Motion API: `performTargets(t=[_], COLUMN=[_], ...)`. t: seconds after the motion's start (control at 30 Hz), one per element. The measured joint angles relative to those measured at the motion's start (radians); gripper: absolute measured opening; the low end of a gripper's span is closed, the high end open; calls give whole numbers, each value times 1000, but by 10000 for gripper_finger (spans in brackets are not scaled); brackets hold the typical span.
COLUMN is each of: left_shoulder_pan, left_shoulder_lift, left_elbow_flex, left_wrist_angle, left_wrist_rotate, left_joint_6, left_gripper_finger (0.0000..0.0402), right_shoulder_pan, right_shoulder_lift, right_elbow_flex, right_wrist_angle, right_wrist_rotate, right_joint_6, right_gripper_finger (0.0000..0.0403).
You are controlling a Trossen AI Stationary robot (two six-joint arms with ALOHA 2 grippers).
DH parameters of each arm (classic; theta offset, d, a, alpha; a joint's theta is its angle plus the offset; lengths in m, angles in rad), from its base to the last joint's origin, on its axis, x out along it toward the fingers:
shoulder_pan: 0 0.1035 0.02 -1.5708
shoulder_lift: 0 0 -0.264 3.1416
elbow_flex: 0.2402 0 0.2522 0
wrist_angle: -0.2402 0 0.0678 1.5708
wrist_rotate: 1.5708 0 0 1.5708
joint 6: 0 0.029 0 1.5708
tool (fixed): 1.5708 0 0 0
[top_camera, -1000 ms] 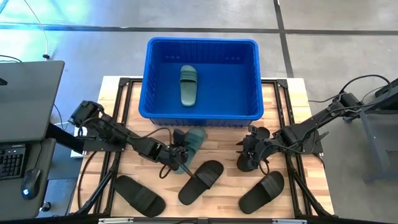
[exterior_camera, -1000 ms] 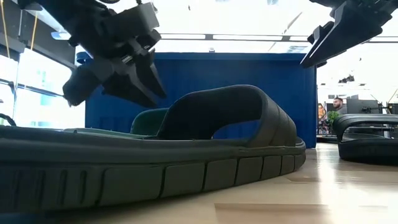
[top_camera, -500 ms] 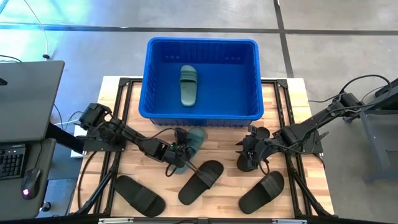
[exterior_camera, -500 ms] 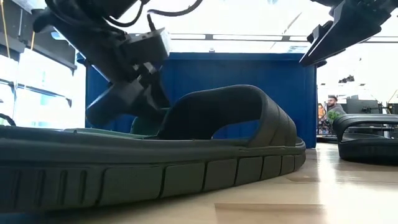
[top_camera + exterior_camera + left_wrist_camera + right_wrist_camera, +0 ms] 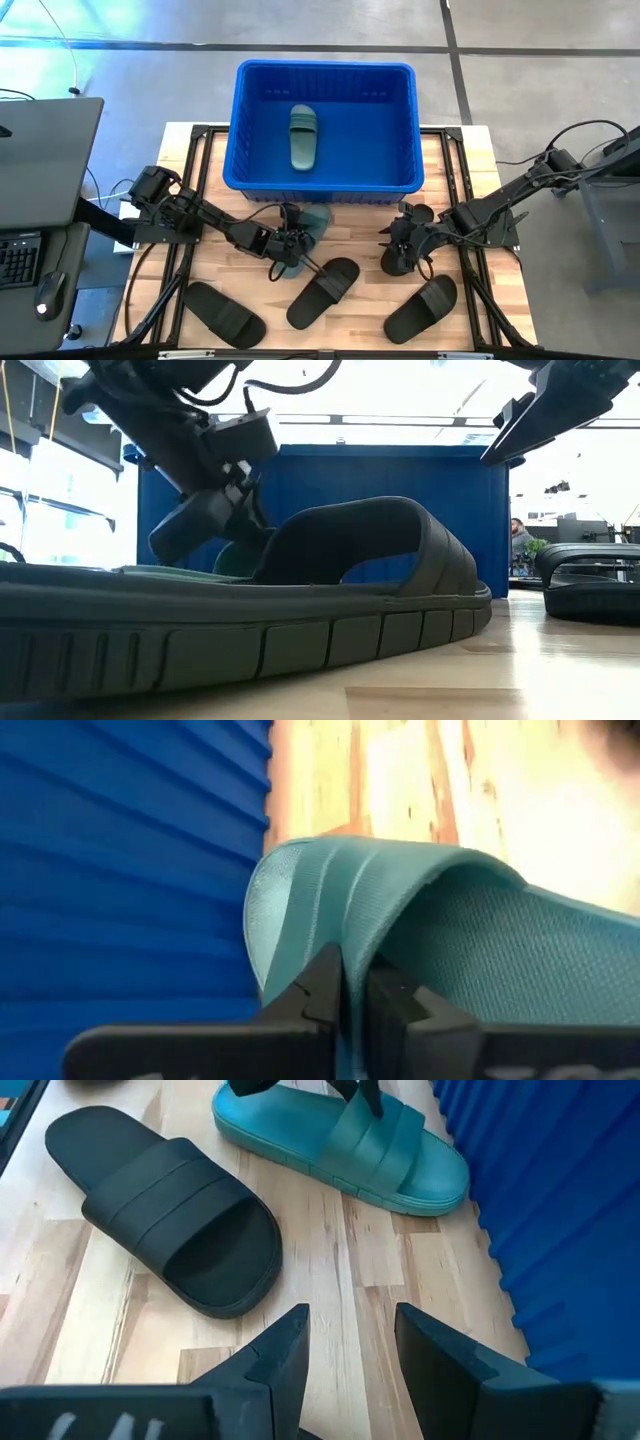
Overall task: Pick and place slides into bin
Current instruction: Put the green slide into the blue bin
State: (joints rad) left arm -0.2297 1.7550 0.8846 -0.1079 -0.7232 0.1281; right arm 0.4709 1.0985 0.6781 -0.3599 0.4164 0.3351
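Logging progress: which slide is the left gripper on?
The green slide on the table beside the bin; left gripper pinches its strap. The black ones lie untouched.

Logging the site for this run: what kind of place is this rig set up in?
Probably a lab or workshop floor, not a home. A bare concrete floor surrounds the wooden table, a keyboard and mouse sit at a workstation alongside, and the low view shows bright ceiling strip lights over an open room.
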Motion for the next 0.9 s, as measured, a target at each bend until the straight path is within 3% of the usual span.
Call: performTargets(t=[0.17, 0.3, 0.4, 0.7, 0.9], left_shoulder_pan=[-37, -77, -99, -111, -111], left_shoulder_lift=[0, 0, 0, -1, -2], left_elbow_flex=[89, 231, 350, 692, 856], left_wrist_angle=[-13, -131, -267, -747, -919], left_wrist_rotate=[70, 50, -32, -291, -480], left_joint_6=[-27, 65, 130, 137, 223], left_gripper_finger=[7, 5, 6, 3, 3], right_shoulder_pan=[0, 0, 0, 0, 0], right_shoulder_lift=[0, 0, 0, 0, 0], right_elbow_flex=[0, 0, 0, 0, 0], right_wrist_angle=[-1, 0, -1, -1, -1], right_wrist_rotate=[0, 0, 0, -5, -5], right_joint_6=[4, 4, 4, 4, 4], right_gripper_finger=[139, 139, 139, 139, 139])
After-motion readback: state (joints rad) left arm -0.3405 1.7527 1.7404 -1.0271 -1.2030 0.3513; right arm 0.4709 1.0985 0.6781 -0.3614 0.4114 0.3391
